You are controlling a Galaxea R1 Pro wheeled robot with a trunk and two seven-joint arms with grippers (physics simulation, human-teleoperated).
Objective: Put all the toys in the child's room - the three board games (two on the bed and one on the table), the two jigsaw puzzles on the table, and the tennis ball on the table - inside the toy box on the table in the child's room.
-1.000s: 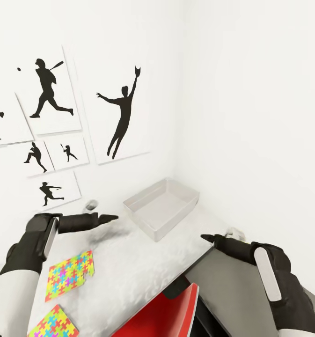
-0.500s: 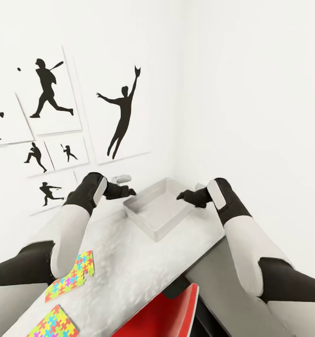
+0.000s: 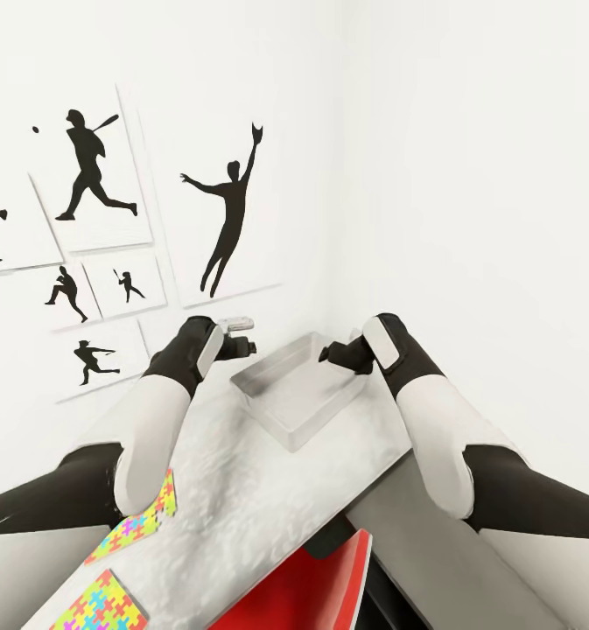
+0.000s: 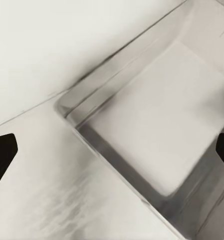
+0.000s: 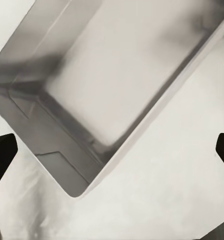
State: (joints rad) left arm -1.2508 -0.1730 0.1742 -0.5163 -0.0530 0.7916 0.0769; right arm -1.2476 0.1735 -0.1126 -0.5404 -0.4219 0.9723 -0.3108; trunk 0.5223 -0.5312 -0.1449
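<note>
The pale grey toy box [image 3: 298, 395] stands empty on the table [image 3: 241, 499] in the room's corner. My left gripper [image 3: 240, 346] hovers at the box's far-left corner and my right gripper [image 3: 328, 354] over its far-right rim. Both are open with nothing in them. In the left wrist view the fingertips [image 4: 2, 155] frame the box [image 4: 156, 140] from above. The right wrist view shows the box [image 5: 126, 75] the same way, between spread fingertips [image 5: 2, 155]. Two jigsaw puzzles lie at the table's near left: one [image 3: 135, 527] partly under my left arm, the other [image 3: 97, 604] closer.
A red chair [image 3: 303, 586] is tucked under the table's near edge. A lower dark grey shelf unit [image 3: 417, 542] adjoins the table on the right, under my right arm. Sports-silhouette pictures [image 3: 228, 214] hang on the white wall behind the box.
Both arms have swung forward from the table's near part to either side of the toy box, and in the last half second rose slightly over its far rim.
</note>
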